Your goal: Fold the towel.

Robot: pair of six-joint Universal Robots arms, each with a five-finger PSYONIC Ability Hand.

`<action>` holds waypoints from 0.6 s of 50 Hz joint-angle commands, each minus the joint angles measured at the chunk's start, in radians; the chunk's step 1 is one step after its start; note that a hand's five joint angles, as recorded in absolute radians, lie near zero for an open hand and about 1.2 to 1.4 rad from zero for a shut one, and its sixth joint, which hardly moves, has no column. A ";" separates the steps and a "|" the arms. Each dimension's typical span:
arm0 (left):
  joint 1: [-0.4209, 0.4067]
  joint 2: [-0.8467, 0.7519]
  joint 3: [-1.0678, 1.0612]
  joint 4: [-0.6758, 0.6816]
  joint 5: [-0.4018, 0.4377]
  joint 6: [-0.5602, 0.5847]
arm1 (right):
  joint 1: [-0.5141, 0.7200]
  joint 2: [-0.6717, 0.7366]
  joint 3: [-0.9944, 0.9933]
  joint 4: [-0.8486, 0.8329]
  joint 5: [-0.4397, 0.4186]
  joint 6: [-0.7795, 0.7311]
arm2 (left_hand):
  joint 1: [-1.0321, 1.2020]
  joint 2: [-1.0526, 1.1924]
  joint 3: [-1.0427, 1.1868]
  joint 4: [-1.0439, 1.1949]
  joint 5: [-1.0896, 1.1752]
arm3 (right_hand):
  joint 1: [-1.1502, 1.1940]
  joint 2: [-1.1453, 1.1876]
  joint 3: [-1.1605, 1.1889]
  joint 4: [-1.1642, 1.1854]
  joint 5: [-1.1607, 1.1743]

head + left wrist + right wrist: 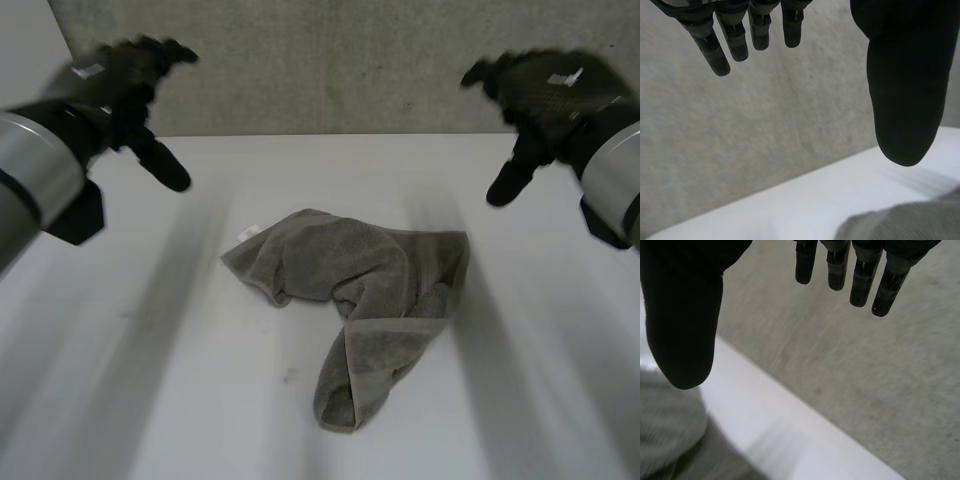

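1. The towel (350, 290) is grey-green terry with a nubbly looped pile. It lies crumpled near the middle of the bench (150, 360).
2. Its broader part spreads roughly flat, with one corner pointing toward the bench's left edge. A small white label (250, 232) sits at that corner.
3. The rest is bunched and doubled over into a narrow, rounded tongue that reaches toward the near edge.
4. The left hand (120, 85) is black and hangs in the air over the far left part of the bench, well apart from the towel. It is spread wide, with straight fingers (715, 50), the thumb (905, 90) set off to the side, and nothing in it.
5. The right hand (545, 95) mirrors it over the far right part. It is equally wide and empty, clear of the cloth.
6. The bench top is smooth, matte white and flat.
7. Its far edge meets a rough, mottled grey wall (330, 60) that looks like concrete.
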 commanded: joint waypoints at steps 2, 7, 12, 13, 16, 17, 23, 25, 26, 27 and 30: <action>-0.060 -0.238 -0.025 0.165 0.078 0.043 | 0.076 0.100 0.113 0.038 -0.022 -0.276 | 0.014 0.027 0.024 0.025 -0.004 | -0.031 -0.056 -0.042 -0.061 -0.065; -0.077 -0.402 0.000 0.263 0.098 0.151 | 0.094 0.134 0.238 0.003 -0.048 -0.299 | 0.014 0.027 0.024 0.024 -0.004 | -0.031 -0.056 -0.042 -0.061 -0.065; -0.082 -0.579 0.074 0.309 0.101 0.284 | 0.090 0.160 0.365 -0.117 -0.163 -0.297 | 0.008 0.021 0.018 0.019 -0.010 | -0.031 -0.056 -0.042 -0.061 -0.065; -0.082 -0.629 0.102 0.312 0.102 0.317 | 0.089 0.162 0.412 -0.173 -0.209 -0.296 | 0.005 0.018 0.015 0.016 -0.013 | -0.031 -0.056 -0.042 -0.061 -0.065; -0.082 -0.726 0.166 0.311 0.102 0.374 | 0.086 0.170 0.489 -0.287 -0.257 -0.293 | 0.014 0.027 0.023 0.024 -0.005 | -0.010 -0.034 -0.020 -0.039 -0.043; -0.082 -0.761 0.195 0.309 0.099 0.391 | 0.087 0.179 0.514 -0.336 -0.269 -0.290 | 0.020 0.033 0.029 0.030 0.001 | 0.063 0.039 0.053 0.034 0.030; -0.082 -0.818 0.248 0.309 0.096 0.410 | 0.090 0.272 0.523 -0.434 -0.265 -0.244 | 0.212 0.225 0.222 0.223 0.194 | 0.549 0.525 0.539 0.520 0.516; -0.082 -0.818 0.251 0.309 0.088 0.410 | 0.087 0.294 0.508 -0.440 -0.262 -0.232 | 0.484 0.497 0.493 0.494 0.465 | 0.923 0.899 0.913 0.894 0.890; -0.082 -0.818 0.251 0.309 0.088 0.410 | 0.087 0.294 0.508 -0.441 -0.262 -0.232 | 0.487 0.499 0.496 0.497 0.468 | 0.927 0.903 0.917 0.898 0.894; -0.082 -0.812 0.252 0.312 0.085 0.410 | 0.086 0.303 0.485 -0.442 -0.251 -0.219 | 0.827 0.840 0.836 0.837 0.808 | 1.188 1.164 1.177 1.159 1.154; -0.085 -0.791 0.254 0.312 0.058 0.410 | 0.077 0.295 0.436 -0.451 -0.193 -0.181 | 1.214 1.227 1.223 1.224 1.195 | 1.190 1.166 1.180 1.161 1.157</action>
